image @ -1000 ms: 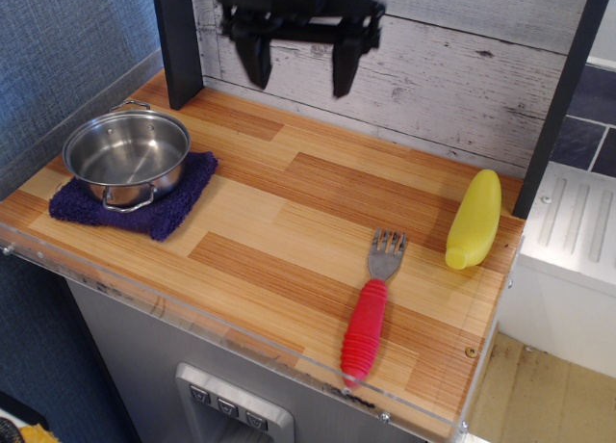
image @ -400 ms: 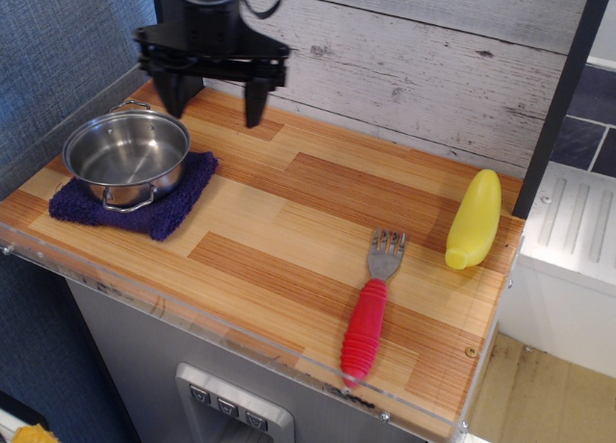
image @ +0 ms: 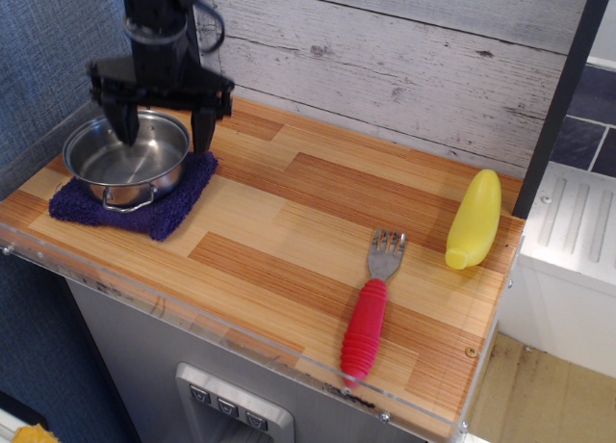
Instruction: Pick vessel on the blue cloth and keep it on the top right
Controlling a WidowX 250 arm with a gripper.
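Observation:
The vessel is a small shiny steel pot with wire loop handles. It sits on the blue cloth, a dark blue-purple knitted square at the left end of the wooden counter. My black gripper hangs open just above the pot's far right part. Its left finger points into the pot's bowl and its right finger stands outside the rim, over the cloth's far corner. The gripper holds nothing. It hides the pot's back rim and far handle.
A fork with a red handle lies front centre-right. A yellow bottle-like toy lies at the right edge. A white plank wall stands behind. A black post rises at the back right. The counter's front has a clear acrylic lip.
My gripper has moved left and down from the back middle of the counter to just above the pot, staying open. The pot and cloth have not moved.

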